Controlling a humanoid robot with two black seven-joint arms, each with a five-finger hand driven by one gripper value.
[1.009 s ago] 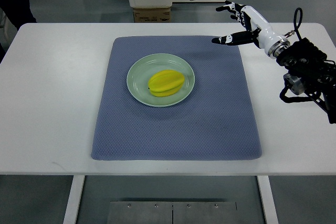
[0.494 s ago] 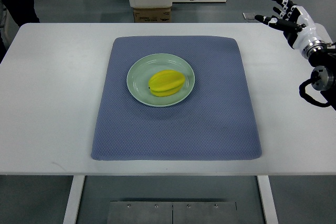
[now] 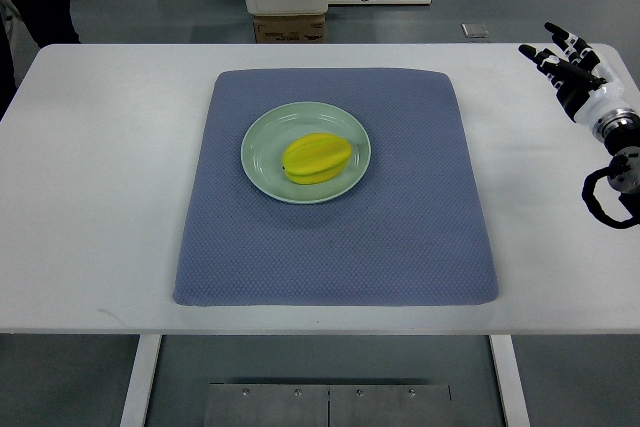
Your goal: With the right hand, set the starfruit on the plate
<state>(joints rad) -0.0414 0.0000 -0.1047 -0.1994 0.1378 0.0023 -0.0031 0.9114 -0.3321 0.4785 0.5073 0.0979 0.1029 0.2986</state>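
A wide white table (image 3: 100, 197) fills most of the view from above, seen from my own side of it. On its middle lies a large blue-grey mat (image 3: 340, 237) with rounded corners. Toward the far left part of that mat sits a round pale green plate (image 3: 262, 127). On the plate, slightly right of its centre, rests the yellow starfruit (image 3: 317, 158), lying on its side with its ridges running left to right, wholly inside the rim. My right hand (image 3: 567, 65) shows at the far right edge of the table, well apart from the mat and the plate; its dark-tipped fingers (image 3: 556, 32) are spread and loose, and it holds nothing. Below it a dark cable loops beside my wrist. My left arm does not appear. Past the far edge of the table I can see a grey floor, a small cardboard box (image 3: 290, 27) and the base of some pale equipment. I judge the placing step to be done, since the fruit lies on the plate and my hand is empty and off to the side. What remains, as I read it, is only to bring my arm to rest clear of the table without brushing its edge.
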